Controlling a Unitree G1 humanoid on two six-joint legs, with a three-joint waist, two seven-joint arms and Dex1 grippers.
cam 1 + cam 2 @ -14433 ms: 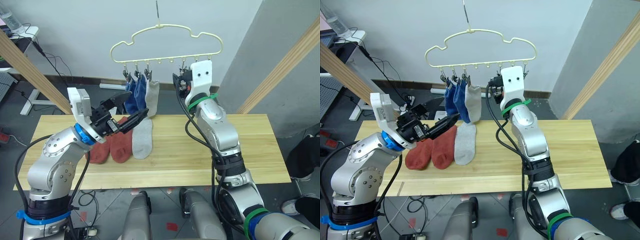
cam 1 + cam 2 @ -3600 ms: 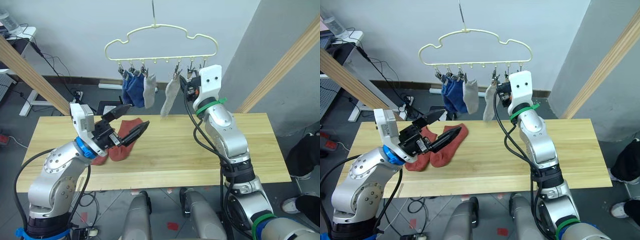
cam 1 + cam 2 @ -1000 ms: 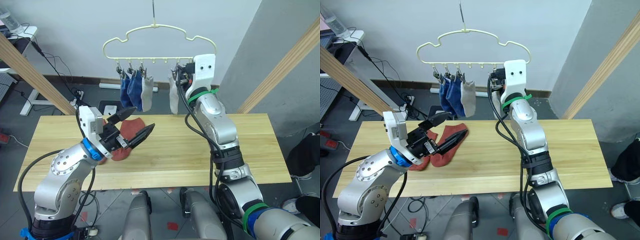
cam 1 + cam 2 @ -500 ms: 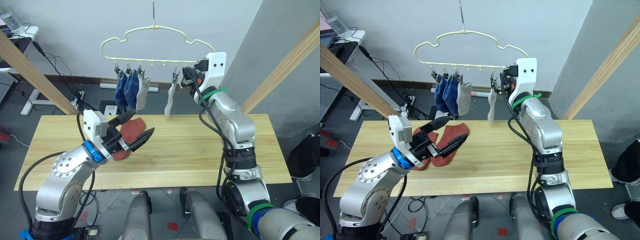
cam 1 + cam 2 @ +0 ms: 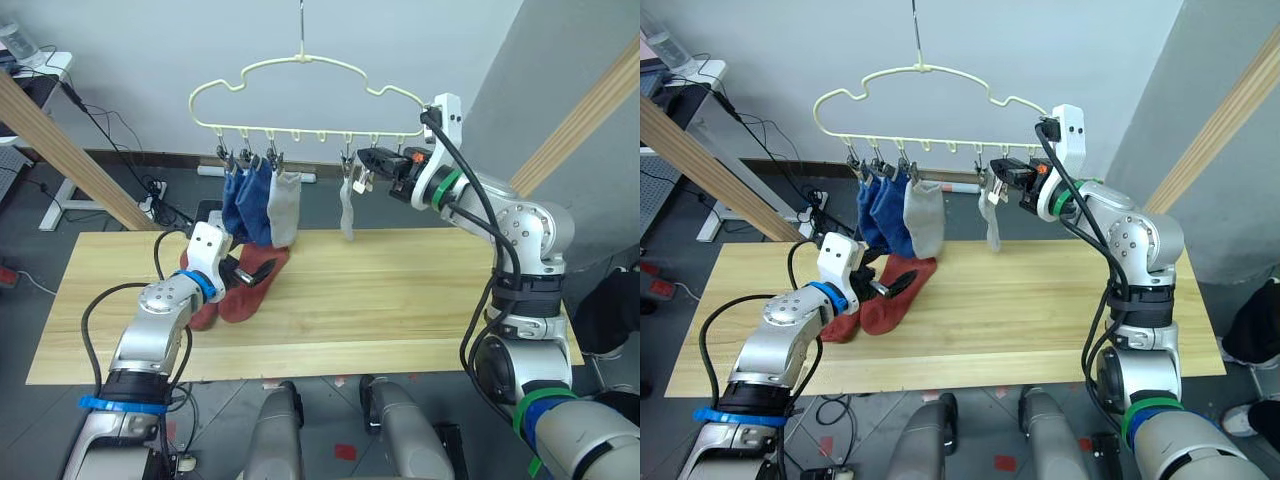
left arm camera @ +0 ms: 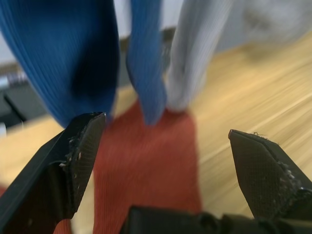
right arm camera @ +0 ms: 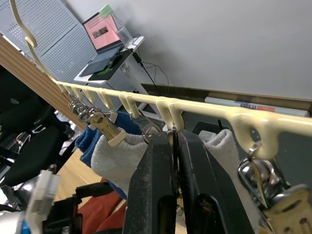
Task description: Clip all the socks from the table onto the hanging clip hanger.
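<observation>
Pale yellow wire forms the cloud-shaped clip hanger (image 5: 300, 82), hung by its top hook against the wall above the far edge of the worktop (image 5: 420, 300). The right tool (image 5: 362, 160) is raised to the hanger's clip row, its two black fingers pressed together around a metal clip (image 7: 161, 130). Just beside this tool, on the side toward the hanger's middle, one light grey sock (image 5: 347, 208) hangs clipped. Further along the row, past a few empty loops, hang two blue socks (image 5: 240, 205) and a second light grey sock (image 5: 283, 207), close together.

The left tool (image 5: 243, 275) is low over the worktop with its fingers spread wide apart, holding nothing. Directly beneath and ahead of it lie the two rust-red socks (image 5: 252, 290), side by side and touching, flat on the wood near the worktop's far-left part. The hanging blue socks dangle just above this tool, close to its fingers (image 6: 80, 146).

To the right of the red socks the plank surface runs bare to its right edge, and the near edge in front of the left tool is open too.
</observation>
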